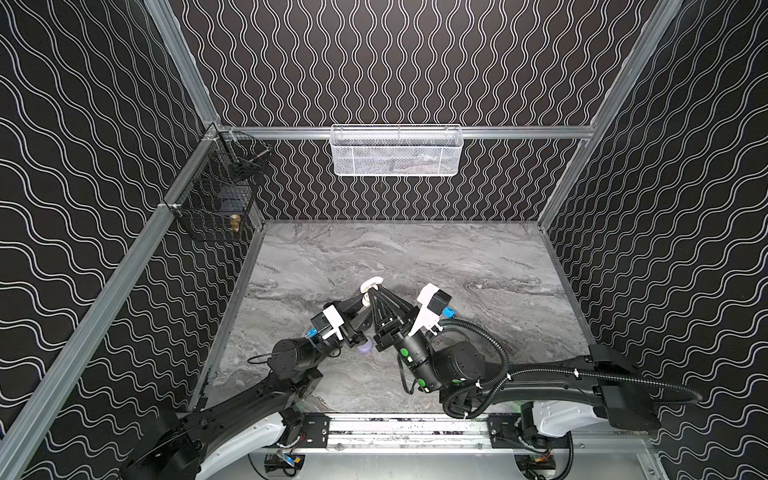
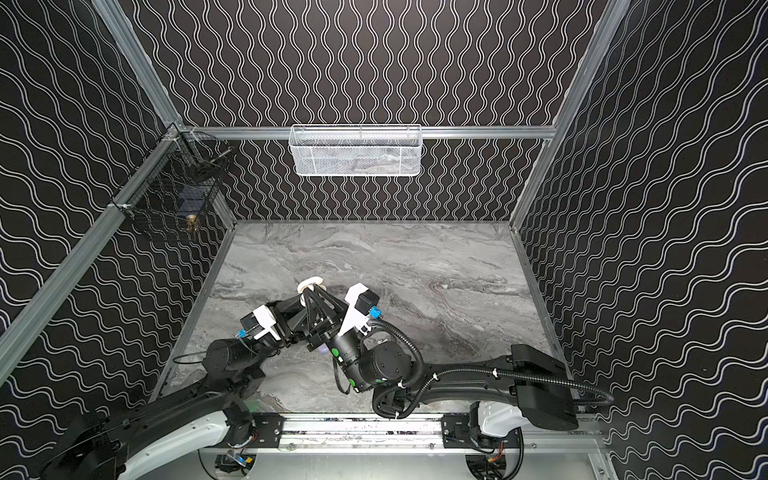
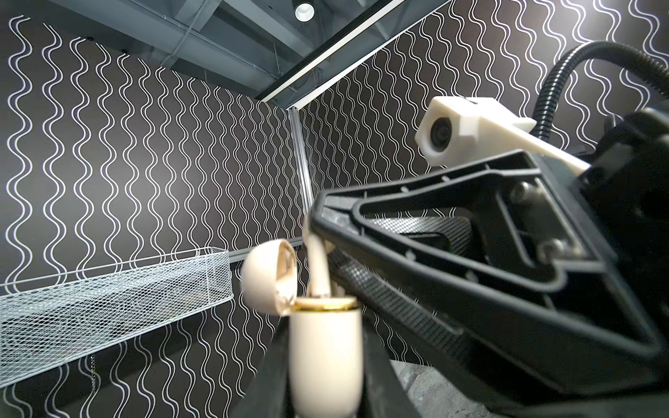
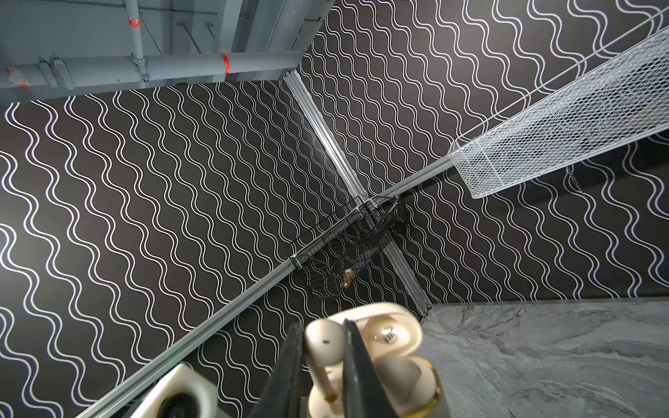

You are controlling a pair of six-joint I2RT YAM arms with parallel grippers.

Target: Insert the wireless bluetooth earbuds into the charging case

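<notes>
Right wrist view, nearest first: the right gripper (image 4: 323, 325) is pinched on the bulb of a cream earbud (image 4: 324, 342). Its stem is free and points down at the mouth of the charging case (image 4: 409, 376) just beneath; whether the tip has entered its socket I cannot tell. The case stands upright with its lid (image 4: 392, 327) tipped open, and in the left wrist view the left gripper (image 3: 324, 387) is pressed against both sides of its body below the rim. I judge the earbud light, hard and glossy, apt to twist or slip out of a pinch, so the bulb's sides are the place to hold, leaving the stem clear. The case wants gripping on its body, away from the hinge. Farther off are the marbled table (image 4: 543, 362), the black wire basket (image 4: 344, 249) and the white mesh basket (image 4: 561, 134)
</notes>
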